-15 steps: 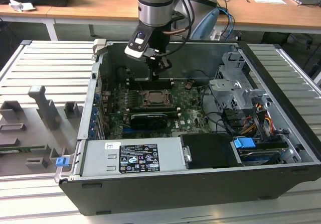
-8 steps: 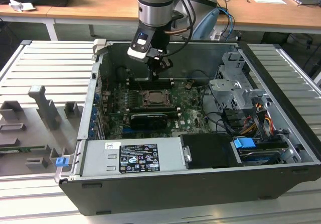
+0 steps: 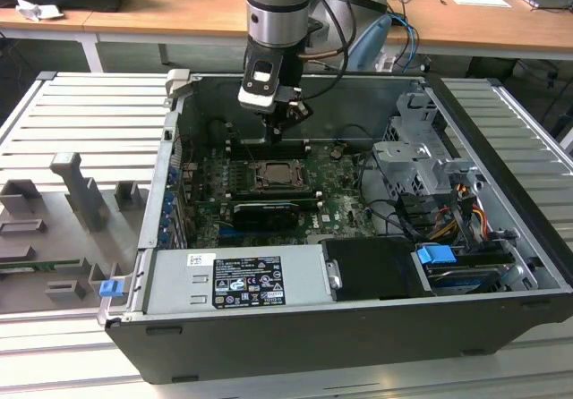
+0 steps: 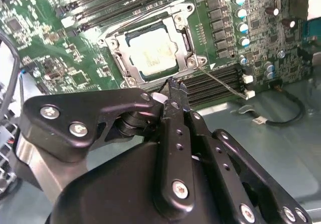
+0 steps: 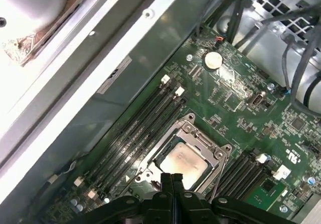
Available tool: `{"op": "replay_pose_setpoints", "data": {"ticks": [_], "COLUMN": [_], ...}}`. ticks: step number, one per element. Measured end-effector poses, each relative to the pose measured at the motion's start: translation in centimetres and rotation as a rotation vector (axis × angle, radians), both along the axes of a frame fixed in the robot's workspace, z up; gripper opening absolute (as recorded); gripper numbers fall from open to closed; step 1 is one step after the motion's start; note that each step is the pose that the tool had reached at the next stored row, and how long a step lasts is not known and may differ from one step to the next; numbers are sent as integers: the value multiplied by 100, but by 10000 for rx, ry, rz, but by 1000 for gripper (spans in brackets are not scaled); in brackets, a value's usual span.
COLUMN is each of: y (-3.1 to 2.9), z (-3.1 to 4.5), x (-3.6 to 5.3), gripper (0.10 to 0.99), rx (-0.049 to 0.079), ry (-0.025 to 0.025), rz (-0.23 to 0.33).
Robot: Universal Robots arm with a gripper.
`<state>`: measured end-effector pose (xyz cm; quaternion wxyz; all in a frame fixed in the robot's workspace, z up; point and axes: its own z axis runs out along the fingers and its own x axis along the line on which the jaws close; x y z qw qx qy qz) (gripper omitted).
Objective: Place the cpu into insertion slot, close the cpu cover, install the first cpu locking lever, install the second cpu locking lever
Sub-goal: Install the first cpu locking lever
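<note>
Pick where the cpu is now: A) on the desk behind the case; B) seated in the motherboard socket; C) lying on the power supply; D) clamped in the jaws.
B: the cpu lies flat on the motherboard, framed by the cpu cover; the gripper has its jaws shut on nothing.

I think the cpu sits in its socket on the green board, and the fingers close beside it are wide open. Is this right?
Not quite. The fingers are shut, their tips pressed together, as the first wrist view shows. The rest holds: the cpu sits in its socket on the green board, and the fingers are close beside it.
</note>
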<state>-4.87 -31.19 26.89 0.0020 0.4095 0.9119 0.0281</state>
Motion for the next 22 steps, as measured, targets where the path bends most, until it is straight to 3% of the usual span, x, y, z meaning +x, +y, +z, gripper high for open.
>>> {"op": "replay_pose_setpoints", "data": {"ticks": [2,3,5,9,18,22], "y": [0,-30,-64,-75,-78,-79], "z": [0,-1,-1,-1,0,-1], "x": [0,-10,-20,-20,-20,-20], "gripper": [106,106,106,106,106,106], "rx": [0,0,1,-1,-1,0], "ry": [0,0,0,0,1,0], "rz": [297,736,911,1526,3585,4937]}}
